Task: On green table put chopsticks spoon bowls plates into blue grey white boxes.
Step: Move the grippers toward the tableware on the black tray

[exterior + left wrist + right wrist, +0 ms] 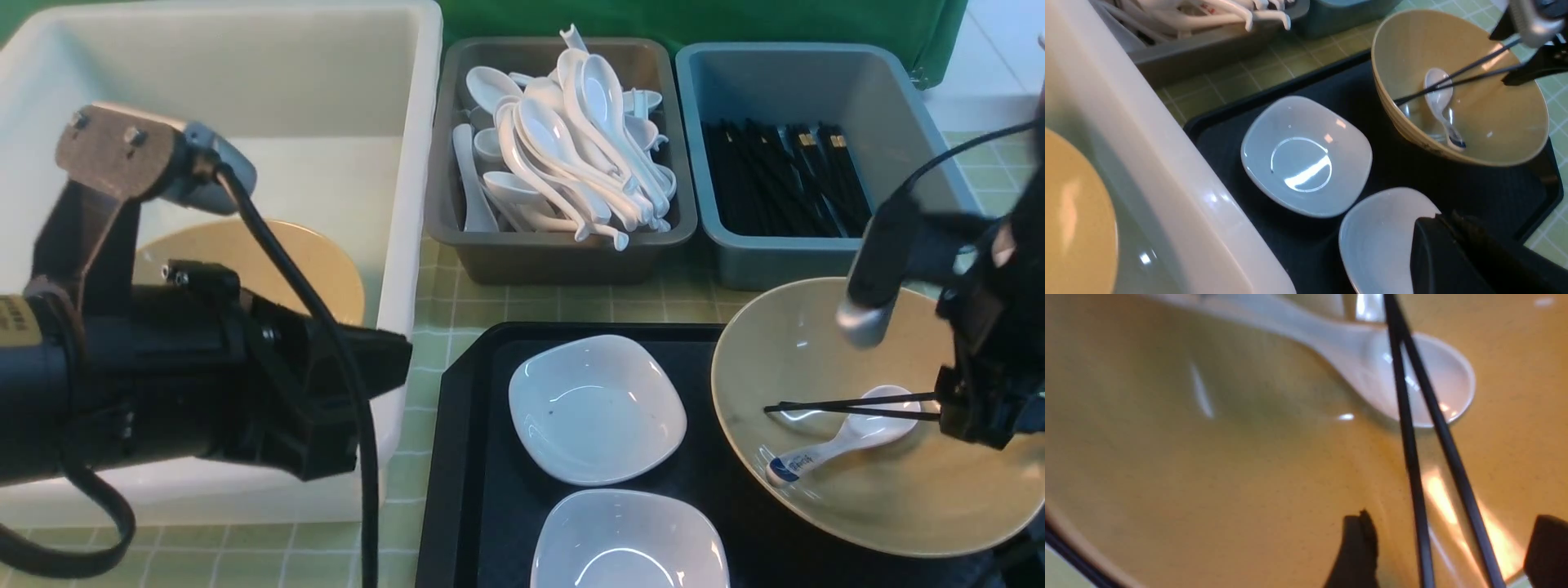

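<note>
My right hand (1455, 543) stands open in the bowl (816, 335), fingers apart on either side of the chopsticks (1441, 416). They point away from it, toward my left, their long axes slanting together into a narrow V that crosses near the far tips. They are thin, straight and plain black, lying over the scoop of the spoon (849, 437), whose handle runs toward my side and leftward. The spoon is glossy white with a blue patch; the bowl is round, smooth and tan, beside two shiny rounded-square plates (596, 408) on the black tray (482, 474). My left hand (359, 416) is closed, well apart from the chopsticks. My right fingers hide the chopsticks' near ends in the front view, and the wrist view cuts them off
</note>
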You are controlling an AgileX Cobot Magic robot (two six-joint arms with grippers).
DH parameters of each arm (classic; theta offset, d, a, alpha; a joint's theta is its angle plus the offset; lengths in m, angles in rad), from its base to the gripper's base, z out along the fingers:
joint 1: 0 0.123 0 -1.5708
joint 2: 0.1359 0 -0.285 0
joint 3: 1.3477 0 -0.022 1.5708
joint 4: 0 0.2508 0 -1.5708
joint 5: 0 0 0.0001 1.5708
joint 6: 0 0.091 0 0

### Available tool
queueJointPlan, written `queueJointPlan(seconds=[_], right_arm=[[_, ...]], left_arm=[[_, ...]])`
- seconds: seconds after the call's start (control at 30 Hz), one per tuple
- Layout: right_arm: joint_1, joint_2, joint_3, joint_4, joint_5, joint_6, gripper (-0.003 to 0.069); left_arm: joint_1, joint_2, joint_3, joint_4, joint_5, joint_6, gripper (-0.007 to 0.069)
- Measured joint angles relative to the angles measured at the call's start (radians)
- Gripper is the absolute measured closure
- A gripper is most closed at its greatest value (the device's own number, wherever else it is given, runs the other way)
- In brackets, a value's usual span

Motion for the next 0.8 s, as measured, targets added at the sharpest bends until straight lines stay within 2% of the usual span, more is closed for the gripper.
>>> queueJointPlan(seconds=[0.2,0.3,0.33,0.37,0.53,0.63,0.8], right_arm=[[0.005,0.096,0.0,-0.059,0.0,0.0,0.012],[0.005,0.124,0.0,-0.065,-0.001,0.0,0.014],[0.005,0.129,-0.001,-0.065,-0.001,0.0,0.0189],[0.005,0.13,-0.001,-0.065,-0.001,0.0,0.0205],[0.005,0.131,-0.008,-0.066,0.0,0.007,0.0554],[0.005,0.131,-0.01,-0.066,0.016,0.008,0.0602],[0.005,0.132,-0.094,0.013,0.122,-0.019,0.0605]], left_arm=[[0.0,0.0,0.0,-0.001,0.034,0.003,0.0626],[0.0,0.0,0.0,-0.003,0.039,0.003,0.0626],[0.0,0.0,0.0,-0.003,0.039,0.003,0.0626],[0.0,0.0,0.0,-0.003,0.039,0.003,0.0626],[0.0,0.0,0.0,-0.006,0.039,0.003,0.0626],[0.0,0.0,0.0,-0.008,0.039,0.004,0.0626],[0.0,0.0,0.0,-0.01,0.039,0.004,0.0626]])
